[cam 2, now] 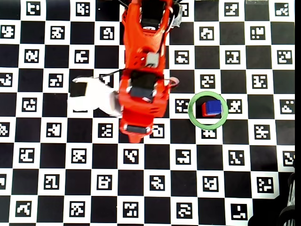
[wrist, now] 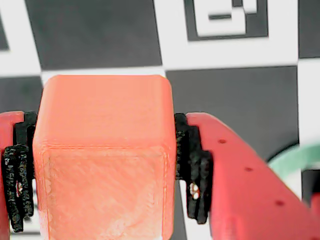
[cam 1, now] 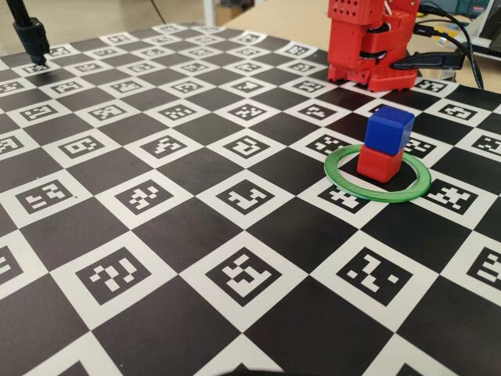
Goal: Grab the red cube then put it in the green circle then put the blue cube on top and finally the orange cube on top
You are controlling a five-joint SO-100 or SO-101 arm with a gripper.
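Observation:
In the wrist view my gripper point(wrist: 105, 200) is shut on the orange cube point(wrist: 102, 160), with black pads pressed on its left and right sides. An arc of the green circle point(wrist: 295, 157) shows at the right edge there. In the fixed view the blue cube point(cam 1: 389, 129) sits on the red cube point(cam 1: 379, 163) inside the green circle point(cam 1: 376, 197). From overhead, the blue cube point(cam 2: 214, 107) covers most of the red cube point(cam 2: 204, 109) within the green circle point(cam 2: 191, 111), and the red arm point(cam 2: 141, 89) reaches down the board left of it, hiding the gripper and orange cube.
The board is a black-and-white checker of printed markers point(cam 1: 246, 196). The arm's red base point(cam 1: 368, 43) stands at the back right with cables point(cam 1: 446, 47) beside it. A black stand point(cam 1: 31, 35) rises at the back left. A white part point(cam 2: 94, 96) juts from the arm's left side.

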